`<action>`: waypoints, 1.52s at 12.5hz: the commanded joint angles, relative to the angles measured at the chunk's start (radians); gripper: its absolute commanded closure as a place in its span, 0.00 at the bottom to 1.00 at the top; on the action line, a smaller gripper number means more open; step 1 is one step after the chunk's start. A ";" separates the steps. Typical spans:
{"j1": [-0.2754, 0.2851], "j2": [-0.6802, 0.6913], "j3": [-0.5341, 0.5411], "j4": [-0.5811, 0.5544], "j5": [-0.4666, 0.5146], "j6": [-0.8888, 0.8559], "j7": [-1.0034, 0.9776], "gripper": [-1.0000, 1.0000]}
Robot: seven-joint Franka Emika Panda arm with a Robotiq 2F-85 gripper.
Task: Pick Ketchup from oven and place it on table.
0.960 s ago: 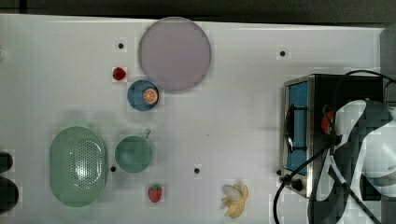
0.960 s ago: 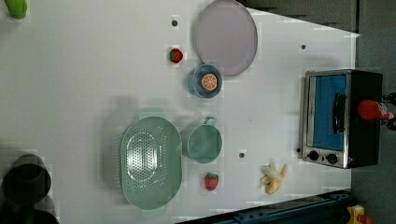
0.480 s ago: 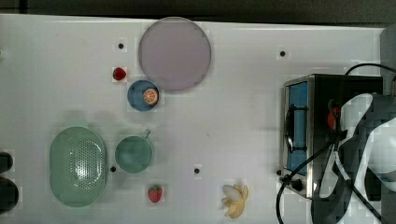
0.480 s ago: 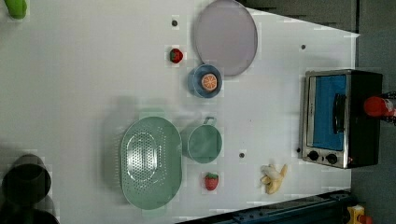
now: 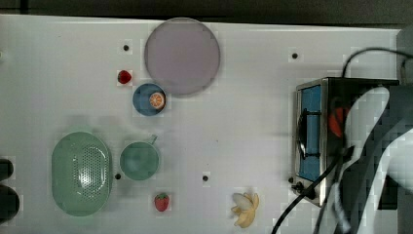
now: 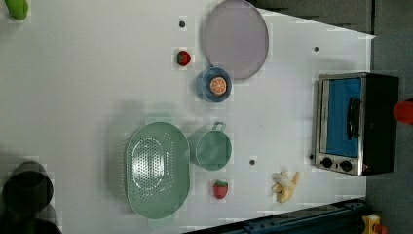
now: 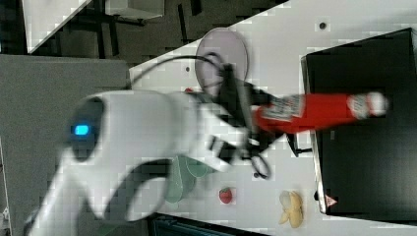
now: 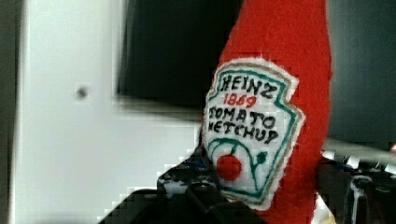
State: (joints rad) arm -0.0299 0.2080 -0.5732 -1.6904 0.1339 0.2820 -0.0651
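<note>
1. The gripper (image 7: 255, 120) is clenched on the soft red ketchup (image 7: 314, 112), held over the boxy black-topped oven (image 7: 366, 128).
2. The oven stands by the table (image 5: 253, 122) edge; flat white surface lies open before its door.

A purple plate (image 5: 182, 54), green colander (image 5: 81, 174), teal cup (image 5: 140, 160), and what looks like a banana (image 5: 245, 208).

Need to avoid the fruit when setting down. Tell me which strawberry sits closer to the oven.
The strawberry beside the banana, below the green cup in the top view; the other strawberry lies farther from the oven.
</note>
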 commanded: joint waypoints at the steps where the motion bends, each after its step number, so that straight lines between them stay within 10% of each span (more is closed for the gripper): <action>1: 0.107 -0.094 0.101 0.080 -0.009 -0.118 -0.045 0.36; 11: 0.184 -0.133 0.389 -0.134 -0.163 -0.115 -0.039 0.36; 19: 0.180 -0.050 0.392 -0.534 -0.158 0.365 0.035 0.36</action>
State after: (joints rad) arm 0.1814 0.1931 -0.1614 -2.2188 -0.0136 0.6221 -0.0603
